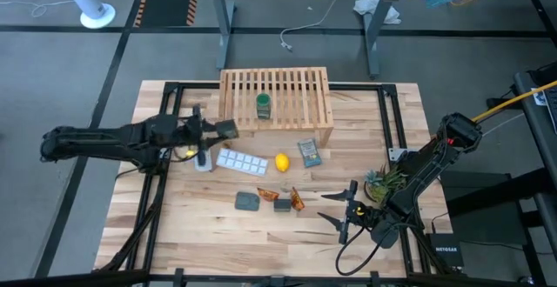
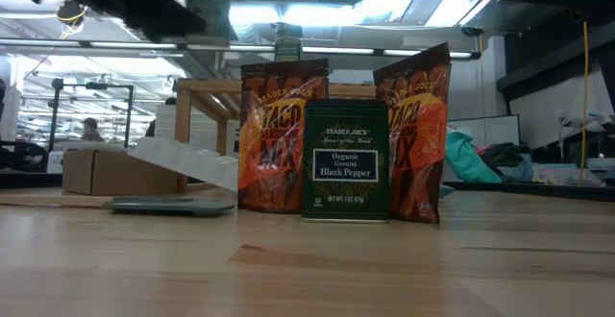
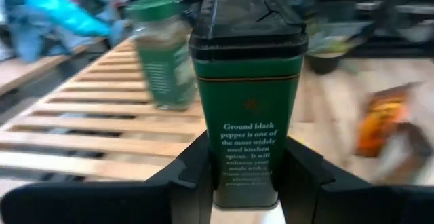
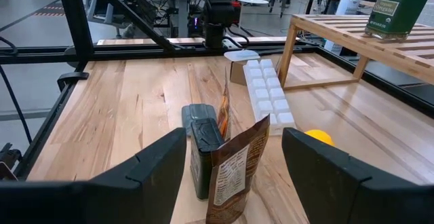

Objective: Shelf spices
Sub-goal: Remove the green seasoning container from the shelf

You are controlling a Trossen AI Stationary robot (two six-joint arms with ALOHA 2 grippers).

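The wooden shelf (image 1: 287, 83) stands on its legs, slatted top up, at the table's far middle, and the green-lidded jar (image 1: 263, 106) stands on the slats. My left gripper (image 1: 222, 130) reaches in from the table's left and is shut on a dark green pepper tin (image 3: 245, 115) at the shelf's near-left edge. A second dark tin (image 2: 345, 160) stands on the table between two orange-brown packets (image 2: 283, 134) (image 2: 413, 130). My right gripper (image 1: 341, 210) is open near the table's right, with its fingers (image 4: 146, 166) short of that tin (image 4: 202, 149) and a packet (image 4: 234, 166). My left gripper pinches the pepper tin between its two fingers, on opposite side walls of its lower half (image 3: 220, 183). The fingers come in roughly level from the table's left. The tin is lifted clear, and its black lid (image 3: 245, 20) is the end farthest from the fingers.
A white ice-cube tray (image 1: 239, 161), a lemon (image 1: 282, 162), a blue-grey flat packet (image 1: 308, 152) and a dark grey pad (image 1: 247, 200) lie on the table near the shelf. A small green plant (image 1: 383, 183) sits beside my right arm. Black frame rails (image 1: 165, 161) run along the table's sides.
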